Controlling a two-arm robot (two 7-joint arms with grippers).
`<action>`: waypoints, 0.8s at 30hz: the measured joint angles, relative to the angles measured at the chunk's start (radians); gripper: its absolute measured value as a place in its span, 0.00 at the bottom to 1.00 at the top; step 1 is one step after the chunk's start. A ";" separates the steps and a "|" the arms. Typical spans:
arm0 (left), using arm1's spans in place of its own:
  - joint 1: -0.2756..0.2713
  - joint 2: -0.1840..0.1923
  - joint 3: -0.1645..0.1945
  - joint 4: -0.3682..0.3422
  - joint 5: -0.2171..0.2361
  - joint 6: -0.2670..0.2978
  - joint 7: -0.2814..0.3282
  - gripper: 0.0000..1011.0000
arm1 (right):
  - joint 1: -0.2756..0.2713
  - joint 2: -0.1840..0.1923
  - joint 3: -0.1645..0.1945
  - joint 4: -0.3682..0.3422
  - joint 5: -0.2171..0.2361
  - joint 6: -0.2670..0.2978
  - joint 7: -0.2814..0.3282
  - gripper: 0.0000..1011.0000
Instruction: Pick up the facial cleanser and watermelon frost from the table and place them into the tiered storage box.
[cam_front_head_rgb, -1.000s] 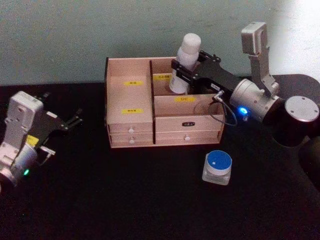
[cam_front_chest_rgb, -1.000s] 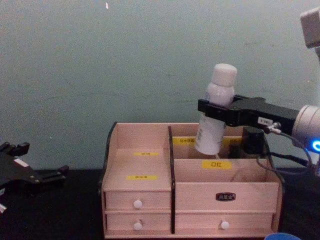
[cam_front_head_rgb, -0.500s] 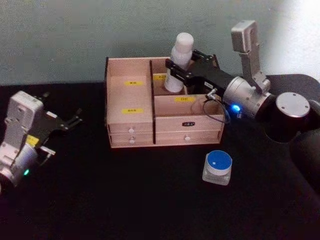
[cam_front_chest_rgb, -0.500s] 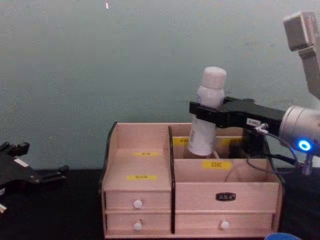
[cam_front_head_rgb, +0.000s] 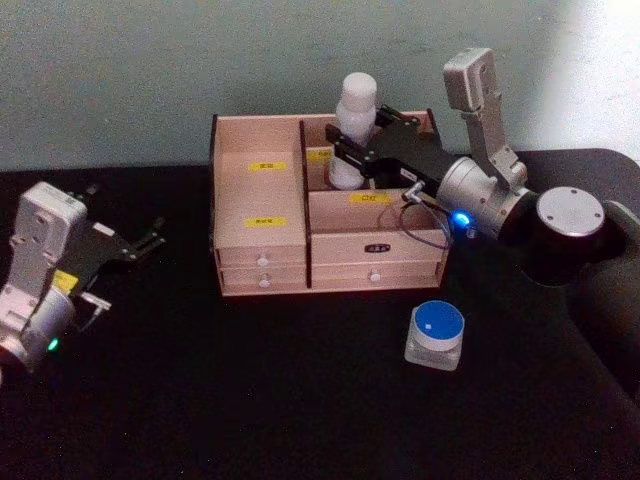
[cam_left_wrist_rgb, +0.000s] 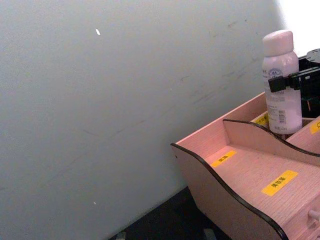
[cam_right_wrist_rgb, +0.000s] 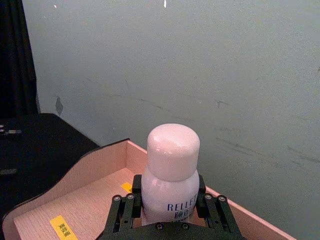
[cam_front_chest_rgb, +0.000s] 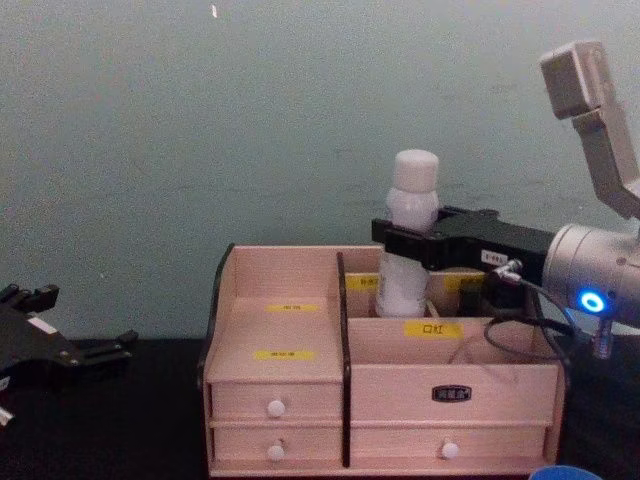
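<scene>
The facial cleanser (cam_front_head_rgb: 357, 105), a white bottle with a rounded cap, stands nearly upright with its base down in the back right compartment of the tiered storage box (cam_front_head_rgb: 258, 190). My right gripper (cam_front_head_rgb: 352, 156) is shut on the bottle's body from the right side. It also appears in the chest view, gripper (cam_front_chest_rgb: 405, 238) around bottle (cam_front_chest_rgb: 413, 185), and in the right wrist view, gripper (cam_right_wrist_rgb: 170, 201) below the cap (cam_right_wrist_rgb: 173, 150). The watermelon frost (cam_front_head_rgb: 435, 334), a small clear jar with a blue lid, sits on the black table in front of the box's right end. My left gripper (cam_front_head_rgb: 148, 238) hangs open at the far left.
The storage box (cam_front_chest_rgb: 280, 375) has stepped open compartments with yellow labels and white-knobbed drawers at the front. A pale green wall stands close behind it. Black tabletop (cam_front_head_rgb: 250, 390) spreads in front and to the left. The left wrist view shows the box's left side (cam_left_wrist_rgb: 220, 185) and the bottle (cam_left_wrist_rgb: 280, 80).
My right gripper has carried the bottle leftward and down, from tilted above the box to nearly upright inside the back right compartment. The left arm and the jar have not moved.
</scene>
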 joint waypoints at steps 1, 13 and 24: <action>0.000 0.000 0.000 0.000 0.000 0.000 0.000 0.99 | 0.000 -0.002 0.001 0.004 -0.004 0.000 -0.001 0.58; 0.000 0.000 0.000 0.000 0.000 0.000 0.000 0.99 | 0.001 -0.006 0.005 0.015 -0.026 0.015 -0.004 0.58; 0.000 0.000 0.000 0.000 0.000 0.000 0.000 0.99 | 0.007 -0.013 0.004 0.029 -0.049 0.038 -0.016 0.58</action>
